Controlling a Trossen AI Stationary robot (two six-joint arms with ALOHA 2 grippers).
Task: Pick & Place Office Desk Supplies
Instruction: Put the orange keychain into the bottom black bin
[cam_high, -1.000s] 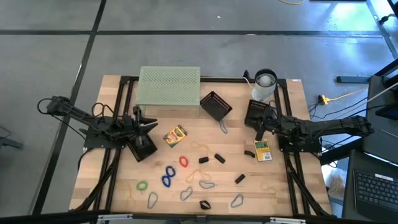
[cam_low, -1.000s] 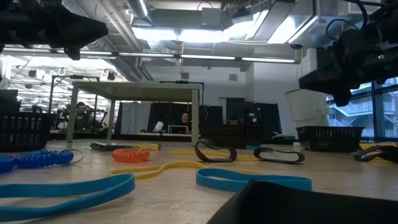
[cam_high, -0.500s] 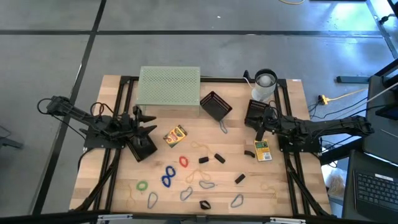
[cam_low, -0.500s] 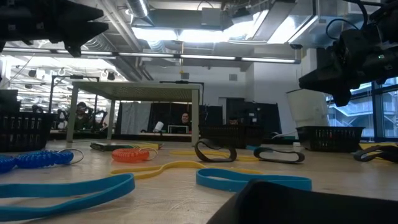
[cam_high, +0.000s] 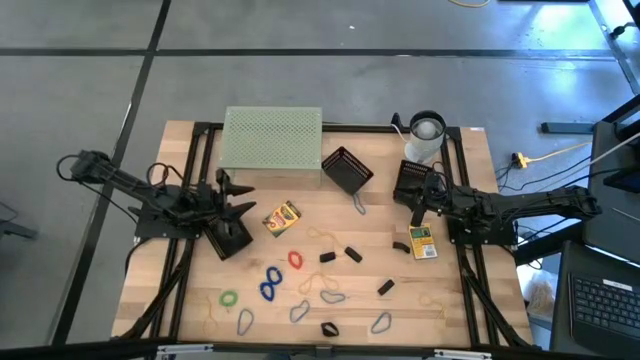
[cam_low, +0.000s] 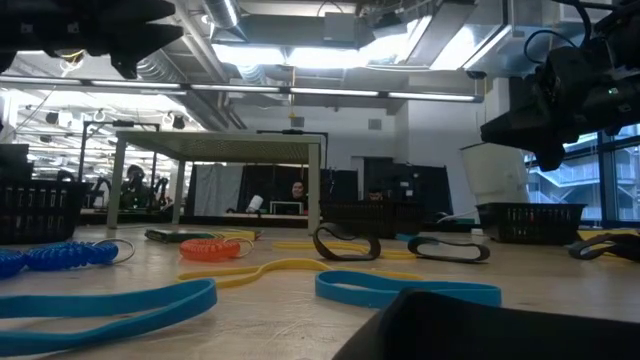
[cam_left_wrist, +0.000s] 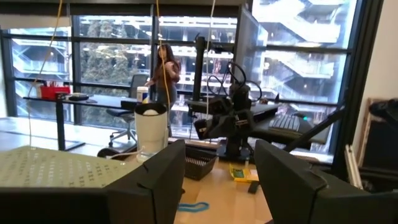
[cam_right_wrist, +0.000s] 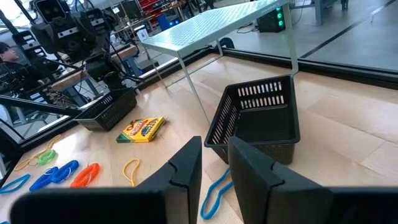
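My left gripper (cam_high: 240, 195) hangs open above the table's left part, beside a black basket (cam_high: 228, 237); nothing shows between its fingers (cam_left_wrist: 219, 180). My right gripper (cam_high: 417, 203) hovers at the right, next to another black basket (cam_high: 412, 180), its fingers (cam_right_wrist: 214, 171) a narrow gap apart and empty. One crayon box (cam_high: 282, 217) lies flat mid-table, a second (cam_high: 424, 243) under the right arm. Red (cam_high: 295, 260), blue (cam_high: 270, 283) and green (cam_high: 228, 298) loops, black clips (cam_high: 352, 254) and blue rubber bands (cam_high: 381, 322) lie scattered toward the near edge.
The pale green perforated stand (cam_high: 272, 145) stands at the far side, with a third black basket (cam_high: 347, 170) next to it and a white cup (cam_high: 425, 135) at the far right. A bluish loop (cam_right_wrist: 214, 190) lies by that basket. People show in the room beyond.
My left gripper has opened its fingers wider while staying beside the left basket; in the low view it has gone up a little. The right arm has kept still.
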